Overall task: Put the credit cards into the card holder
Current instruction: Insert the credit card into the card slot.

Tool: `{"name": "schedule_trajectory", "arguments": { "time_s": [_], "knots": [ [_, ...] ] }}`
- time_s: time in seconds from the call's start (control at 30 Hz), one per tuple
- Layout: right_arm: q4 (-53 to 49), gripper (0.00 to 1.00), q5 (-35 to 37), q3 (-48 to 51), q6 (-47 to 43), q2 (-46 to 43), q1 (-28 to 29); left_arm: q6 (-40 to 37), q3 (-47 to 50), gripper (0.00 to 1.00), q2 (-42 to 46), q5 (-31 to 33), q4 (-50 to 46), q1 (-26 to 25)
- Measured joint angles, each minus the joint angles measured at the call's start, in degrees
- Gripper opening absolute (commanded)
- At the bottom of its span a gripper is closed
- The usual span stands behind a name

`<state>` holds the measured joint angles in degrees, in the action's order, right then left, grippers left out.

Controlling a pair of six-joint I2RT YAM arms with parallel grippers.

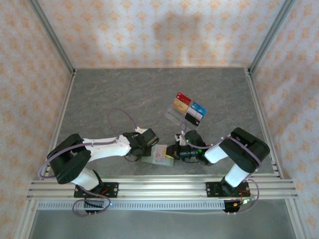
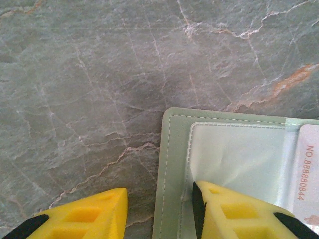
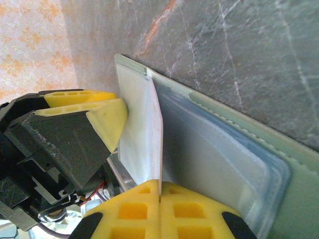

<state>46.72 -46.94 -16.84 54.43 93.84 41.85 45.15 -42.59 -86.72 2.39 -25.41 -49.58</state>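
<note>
On the marbled table (image 1: 124, 99), the right gripper (image 3: 159, 191) is clamping a thin, slick leaf of the card (image 3: 142, 139) holder edgewise, the left gripper (image 2: 158, 193) straddling the card holder (image 2: 234, 149), jaws apart.

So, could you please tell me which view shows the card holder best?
The right wrist view: the card holder lies open, its clear pockets plain. The left wrist view catches one corner; the top view, a small pale patch.

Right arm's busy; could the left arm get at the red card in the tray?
Probably yes: bare grey stone-patterned table lies between the left hand and the small red plastic card in the clear acrylic tray.
</note>
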Motion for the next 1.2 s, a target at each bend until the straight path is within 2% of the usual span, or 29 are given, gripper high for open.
{"name": "schedule_trajectory", "arguments": {
  "time_s": [0.67, 0.97, 1.2],
  "knots": [
    [3.5, 0.0, -2.6, -0.2, 0.4, 3.0, 0.0, 0.0, 0.5, 0.4, 0.2, 0.0, 0.7, 0.0],
    [-10.3, 0.0, -2.6, -0.7, -2.5, -4.0, 0.3, 0.0, 0.8, 0.4, 0.7, -0.7, 1.2, -0.4],
    [-19.3, 0.0, -3.8, -4.5, -5.5, -4.4, 0.2, 0.0, 0.9, 0.4, 0.7, -0.8, 1.4, -0.4]
  ]
}}
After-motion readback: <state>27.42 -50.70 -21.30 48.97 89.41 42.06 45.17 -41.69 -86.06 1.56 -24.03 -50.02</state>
